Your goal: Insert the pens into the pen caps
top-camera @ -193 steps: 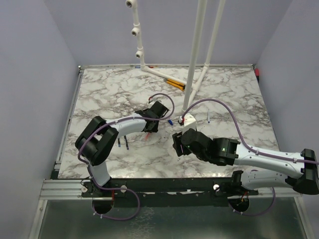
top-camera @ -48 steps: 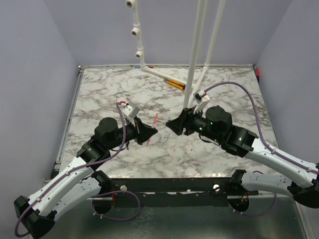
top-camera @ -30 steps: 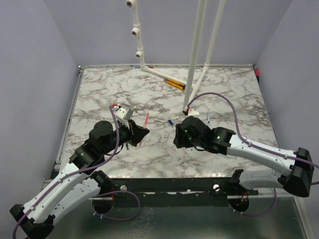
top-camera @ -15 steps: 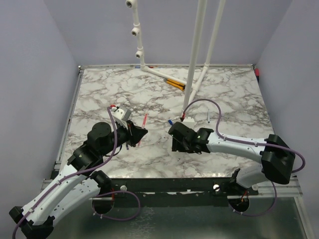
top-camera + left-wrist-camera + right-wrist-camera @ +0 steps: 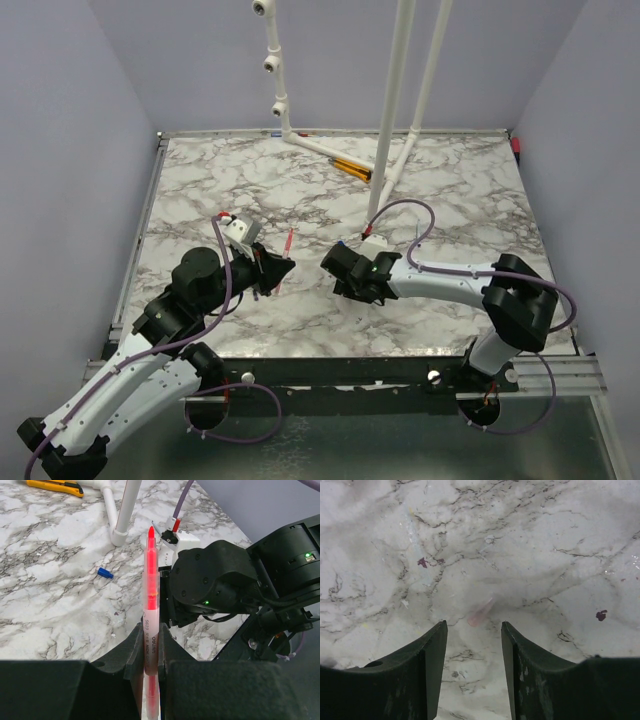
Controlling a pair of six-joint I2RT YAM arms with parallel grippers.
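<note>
The pink-red pen (image 5: 151, 595) is a slim stick with a pale, see-through barrel carrying small black print and a bright red pointed tip. The left gripper (image 5: 150, 655) has its jaws nearly closed and pinches the pen by its lower barrel. Most of the pen sticks out past the fingers, above the marble table (image 5: 450, 190) left of centre, with its tip aimed far and right. A small blue cap (image 5: 105, 573) lies on the table beyond it, near the foot of a white pipe stand (image 5: 385, 150).

The right gripper (image 5: 473, 626) sits low over the table with its jaws apart. A pale pink cap (image 5: 481, 612) lies on the marble in the gap, touching neither finger.

Half a second ago the right gripper was further right; it has since moved left towards the pen. The left gripper has hardly moved in that time.
</note>
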